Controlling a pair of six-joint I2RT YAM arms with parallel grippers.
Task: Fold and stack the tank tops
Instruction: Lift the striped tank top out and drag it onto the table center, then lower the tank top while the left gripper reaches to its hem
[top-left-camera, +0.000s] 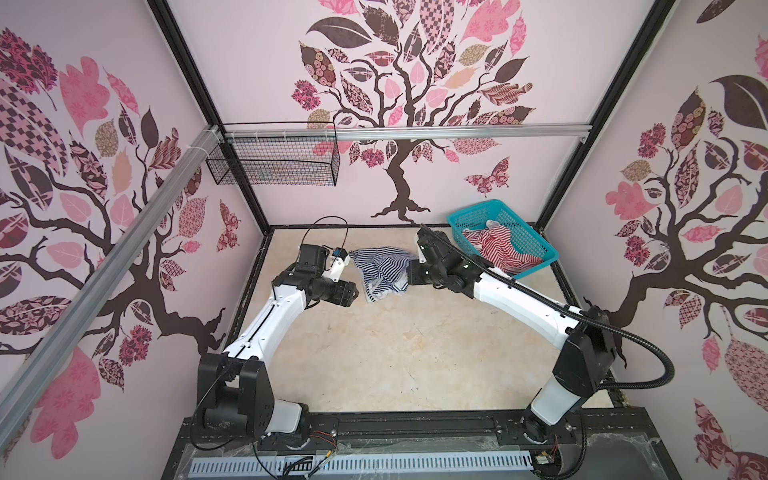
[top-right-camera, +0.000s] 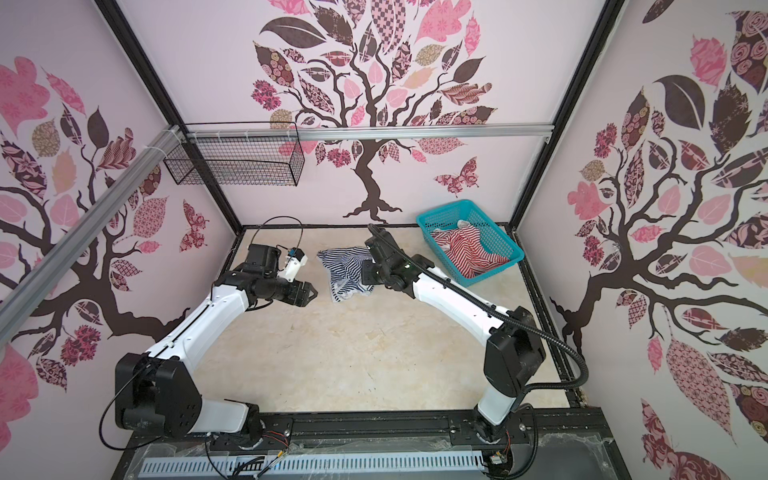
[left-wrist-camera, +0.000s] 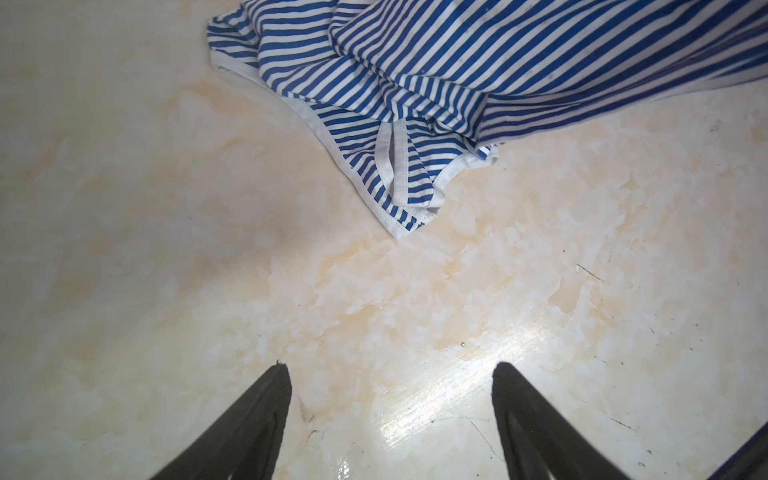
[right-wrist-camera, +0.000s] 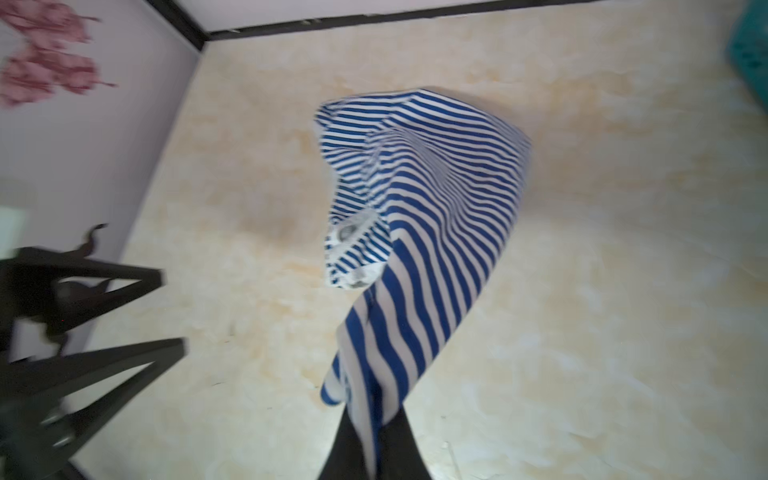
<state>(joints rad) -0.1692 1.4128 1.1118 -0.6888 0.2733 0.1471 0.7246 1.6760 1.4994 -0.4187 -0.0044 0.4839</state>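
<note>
Marbled tabletop (top-left-camera: 395, 353): our right gripper (right-wrist-camera: 368, 428) clamps one navy top (top-left-camera: 380, 266) mid-frame, our left gripper (left-wrist-camera: 390, 368) gapes just left of it; one red top (top-left-camera: 498, 249) lies in one basket (top-left-camera: 525, 239).

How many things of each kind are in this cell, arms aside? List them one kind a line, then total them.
Tank tops: 2, the navy-and-white tank top and the red-and-white tank top
Plastic baskets: 1, the teal mesh basket
Wire baskets: 1, the black wire basket
Total: 4
</note>
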